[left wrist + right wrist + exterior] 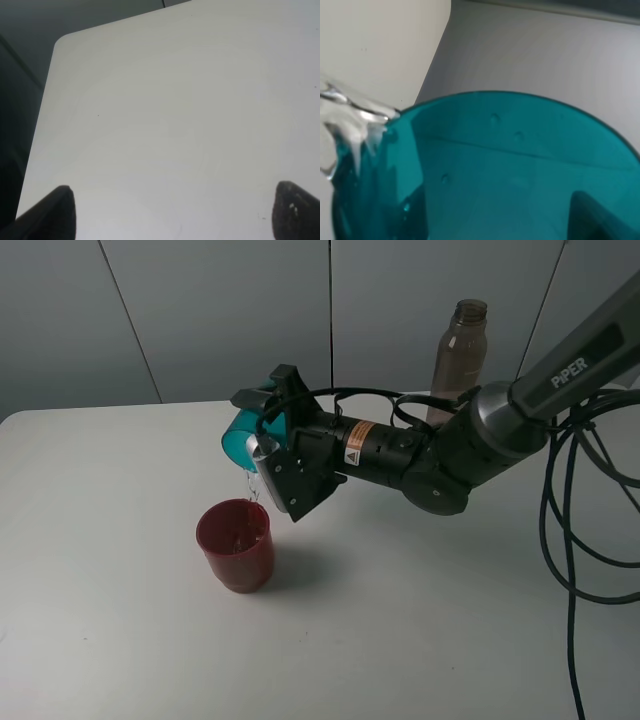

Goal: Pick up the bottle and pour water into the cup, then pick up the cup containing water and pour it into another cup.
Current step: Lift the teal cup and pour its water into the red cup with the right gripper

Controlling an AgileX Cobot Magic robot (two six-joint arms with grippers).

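My right gripper (272, 445) is shut on the teal cup (240, 437) and holds it tipped on its side above the red cup (236, 545). A thin stream of water (252, 483) falls from its rim into the red cup, which stands upright on the table. In the right wrist view the teal cup (510, 175) fills the frame, with water (350, 120) spilling over its rim. The smoky bottle (458, 355) stands upright at the back right, behind the right arm. My left gripper (175, 215) is open and empty over bare table; it is out of the exterior view.
The white table (100, 640) has a rounded corner and edge in the left wrist view (57, 42). Black cables (580, 540) hang at the right of the table. A grey wall stands behind.
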